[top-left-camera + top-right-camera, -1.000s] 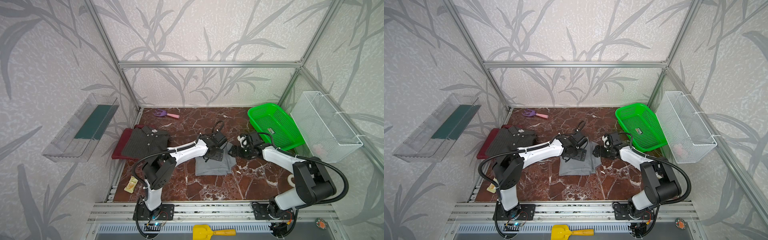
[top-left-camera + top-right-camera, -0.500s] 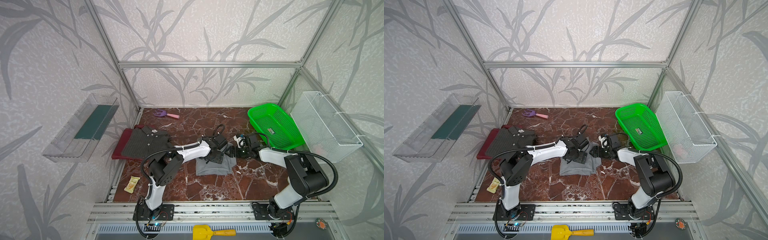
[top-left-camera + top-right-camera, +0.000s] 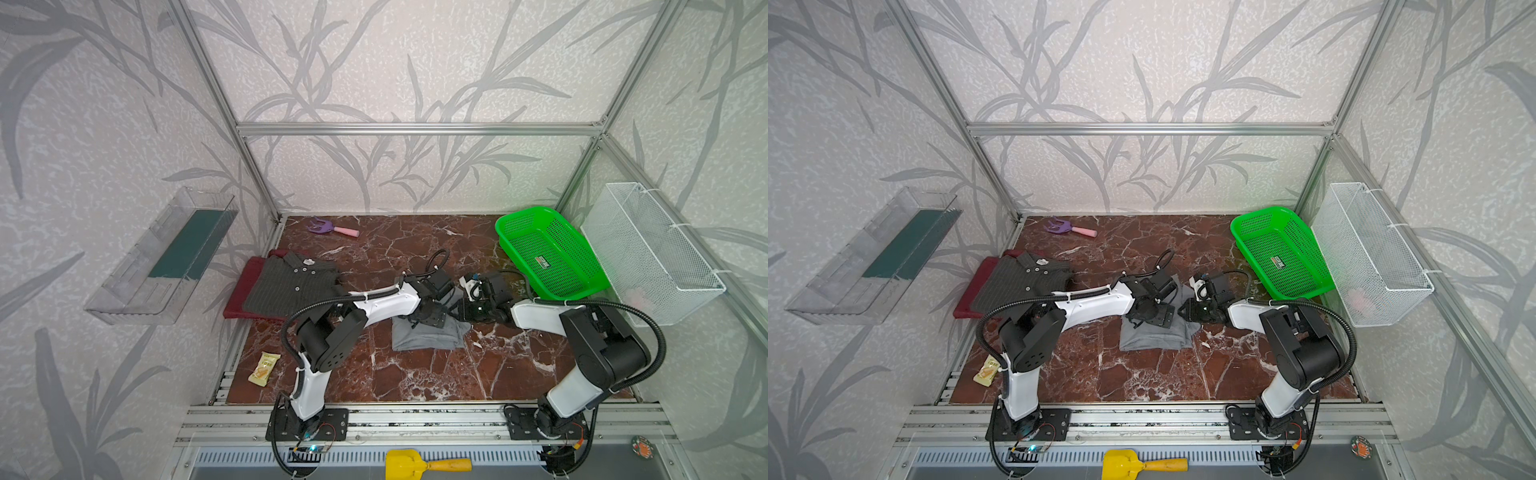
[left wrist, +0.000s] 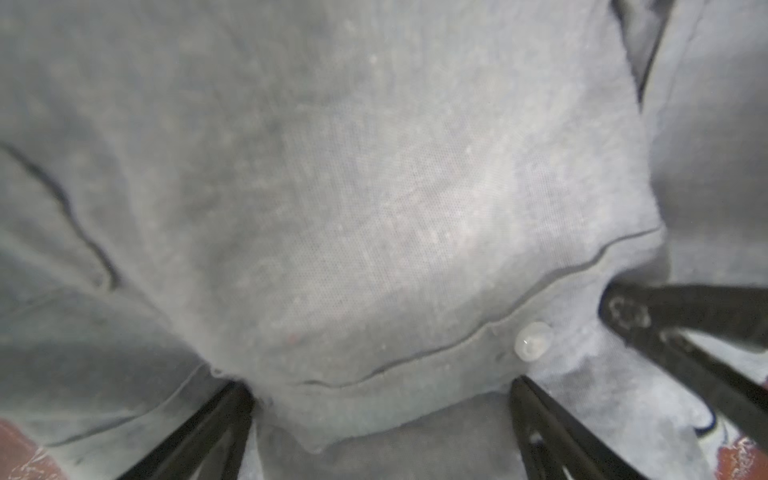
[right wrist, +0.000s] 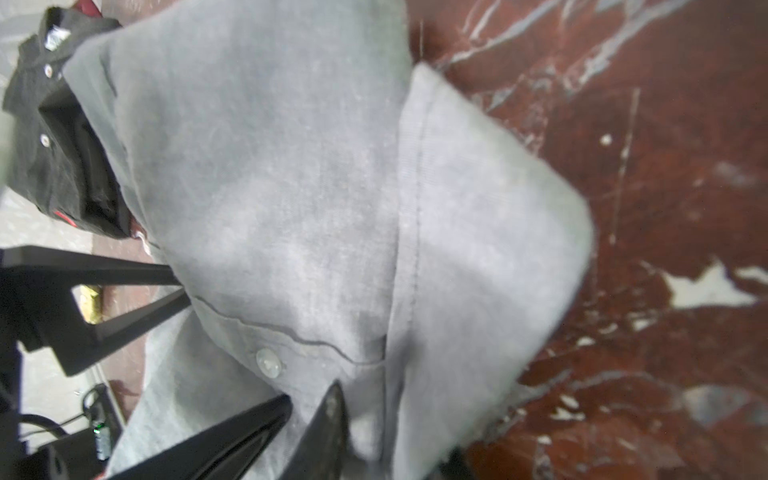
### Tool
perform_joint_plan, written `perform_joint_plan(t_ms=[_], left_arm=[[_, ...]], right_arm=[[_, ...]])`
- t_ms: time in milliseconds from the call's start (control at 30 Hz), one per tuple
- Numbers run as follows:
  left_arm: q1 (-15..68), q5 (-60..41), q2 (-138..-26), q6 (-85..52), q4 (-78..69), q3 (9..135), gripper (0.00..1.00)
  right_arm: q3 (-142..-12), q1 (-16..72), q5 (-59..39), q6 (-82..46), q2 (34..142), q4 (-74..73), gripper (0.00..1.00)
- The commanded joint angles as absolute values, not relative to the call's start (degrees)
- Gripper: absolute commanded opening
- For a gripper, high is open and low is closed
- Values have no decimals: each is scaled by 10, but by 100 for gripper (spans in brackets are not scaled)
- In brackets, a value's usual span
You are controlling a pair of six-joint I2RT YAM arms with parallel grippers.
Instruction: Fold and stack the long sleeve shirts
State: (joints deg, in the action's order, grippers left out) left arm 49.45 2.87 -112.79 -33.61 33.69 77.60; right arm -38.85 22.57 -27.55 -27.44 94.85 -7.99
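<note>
On the table (image 3: 415,374), about the middle, lies the centre shirt (image 3: 428,338). The left gripper (image 4: 380,390) sits on its back part, the right gripper (image 5: 311,395) at its back-right corner. At the left edge, the upper shirt (image 3: 291,286) lies on the lower shirt (image 3: 239,296). Rake (image 3: 330,227) back left, near the wall. Basket (image 3: 557,245) in the back-right corner, wire basket (image 3: 648,249) on the right wall beside it. Tray (image 3: 166,257) on the left wall. Packet (image 3: 264,368) front left. Scoop (image 3: 424,464) in front of the table, off it.

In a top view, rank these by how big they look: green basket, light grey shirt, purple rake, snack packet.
1. green basket
2. light grey shirt, partly hidden
3. purple rake and snack packet look about alike; the rake lies farther off, so I won't rank them.
</note>
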Motion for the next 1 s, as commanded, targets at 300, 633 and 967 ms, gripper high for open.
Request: perform_joint_plan(t_ms=[300,633,967], left_arm=[[485,6,-910,-360,357,751,99],[447,18,-649,-380,374,689,99],[415,-28,-551,-421,353,597,99]], right_arm=[[-410,228,-169,-249,777,95,0],[-540,228,-2,-190,576,424,0],[-724,228,162,-85,637,688,0]])
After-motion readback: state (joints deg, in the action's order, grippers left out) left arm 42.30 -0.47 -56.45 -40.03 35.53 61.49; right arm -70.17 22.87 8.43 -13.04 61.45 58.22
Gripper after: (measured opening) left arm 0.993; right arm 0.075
